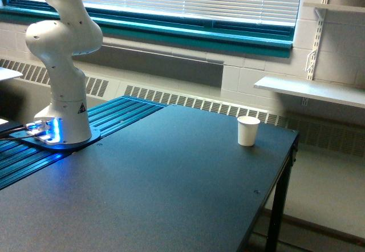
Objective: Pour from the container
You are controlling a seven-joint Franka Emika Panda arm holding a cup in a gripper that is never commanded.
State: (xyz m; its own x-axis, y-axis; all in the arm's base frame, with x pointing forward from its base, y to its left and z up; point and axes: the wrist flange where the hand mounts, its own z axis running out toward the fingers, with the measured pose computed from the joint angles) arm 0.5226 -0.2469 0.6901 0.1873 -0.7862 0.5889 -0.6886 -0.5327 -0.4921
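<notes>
Jaws are nowhere in this view: only my base and lower links show at the far left of the table, and the arm runs up out of the top edge, so I cannot tell whether my gripper is released, clenched or grasping anything. Nor can I see the container; no clear cup with brown grains appears anywhere on the table or in the air, and if I am carrying it, it is out of the picture overhead. What does show is the white cup, upright and alone near the table's far right edge, well apart from my base with bare dark tabletop between. I judge it to be the likely receiver, though nothing here proves it. As for the step, my guess is that pouring has not begun: nothing is above that cup, and no spill shows around it. The next move would call for bringing the container across to the right, stopping above the cup's mouth, then tilting slowly so the grains fall inside. That cup looks light, so any knock could tip it.
</notes>
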